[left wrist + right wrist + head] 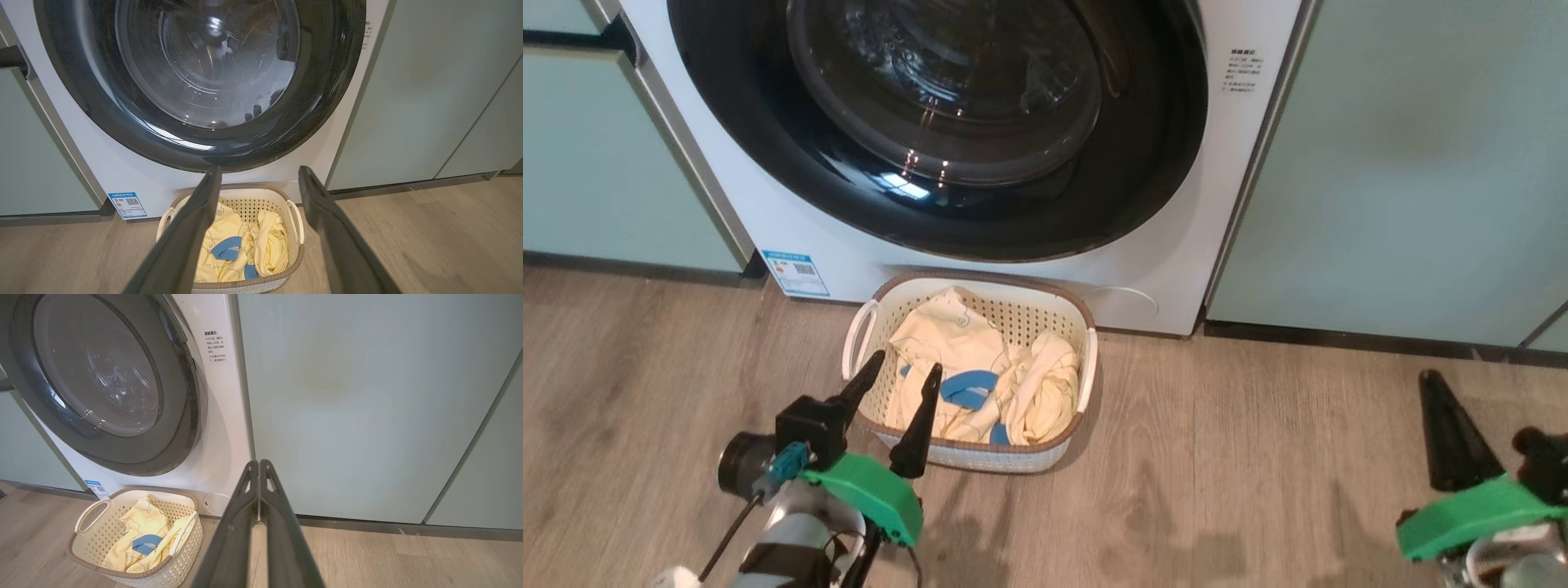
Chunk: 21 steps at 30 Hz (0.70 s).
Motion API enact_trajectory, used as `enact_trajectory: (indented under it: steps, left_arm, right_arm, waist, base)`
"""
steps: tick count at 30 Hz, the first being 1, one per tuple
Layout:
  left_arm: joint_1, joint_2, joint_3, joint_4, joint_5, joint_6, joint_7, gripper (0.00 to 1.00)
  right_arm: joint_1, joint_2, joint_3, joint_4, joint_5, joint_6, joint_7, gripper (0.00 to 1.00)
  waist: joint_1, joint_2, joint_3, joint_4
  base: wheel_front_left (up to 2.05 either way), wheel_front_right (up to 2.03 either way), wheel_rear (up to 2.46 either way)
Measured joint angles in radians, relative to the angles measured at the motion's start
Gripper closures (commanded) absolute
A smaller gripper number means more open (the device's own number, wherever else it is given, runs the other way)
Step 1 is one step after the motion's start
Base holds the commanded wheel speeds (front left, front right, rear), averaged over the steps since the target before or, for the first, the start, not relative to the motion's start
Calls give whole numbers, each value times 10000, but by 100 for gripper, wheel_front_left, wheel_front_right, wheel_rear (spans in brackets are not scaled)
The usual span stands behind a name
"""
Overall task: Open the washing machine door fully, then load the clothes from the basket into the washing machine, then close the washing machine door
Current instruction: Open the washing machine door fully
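Step one pending: washing machine door [768, 163] sitting slightly ajar; left tool [907, 363] hanging spread, right tool [259, 462] pressing together; next likely needing a pull at its rim.

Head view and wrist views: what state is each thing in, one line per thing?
Washer door: slightly ajar.
Basket: upright on the floor before the washer, holding the clothes.
Clothes: crumpled in the basket.
Left pincer: open, empty.
Right pincer: shut, empty.
Cupboard doors: closed.
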State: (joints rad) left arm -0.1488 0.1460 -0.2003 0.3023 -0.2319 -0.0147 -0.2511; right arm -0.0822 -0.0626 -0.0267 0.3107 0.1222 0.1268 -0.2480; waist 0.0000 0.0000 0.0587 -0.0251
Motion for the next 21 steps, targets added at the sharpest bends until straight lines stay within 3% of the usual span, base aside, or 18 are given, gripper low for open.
enact_trajectory:
  steps: [6, 9, 16, 21]
  left_arm:
    - [-207, -29, 21, -178, 0, -90, 0, 0]
    - [-411, -59, 44, -311, 0, -107, -2, 0]
    - [-739, -228, 109, -460, 2, -278, -2, 0]
    - [-1187, -368, 188, -629, 19, -420, -2, 0]
  right_arm:
    - [-689, -307, 25, 130, 466, 0, 0, 100]
    - [-1107, -362, 71, 303, 1327, 0, 6, 100]
    - [-2468, -458, 13, 619, 5547, 0, 886, 100]
    - [-3591, -568, -184, 734, 8924, 0, 2242, 100]
  waist:
    - [0, 0, 387, 82]
    - [0, 0, 602, 149]
    - [1, 0, 1225, 350]
    - [2, 0, 1769, 519]
  base:
    - [0, 0, 0]
    - [0, 0, 0]
    - [0, 0, 0]
    - [0, 0, 0]
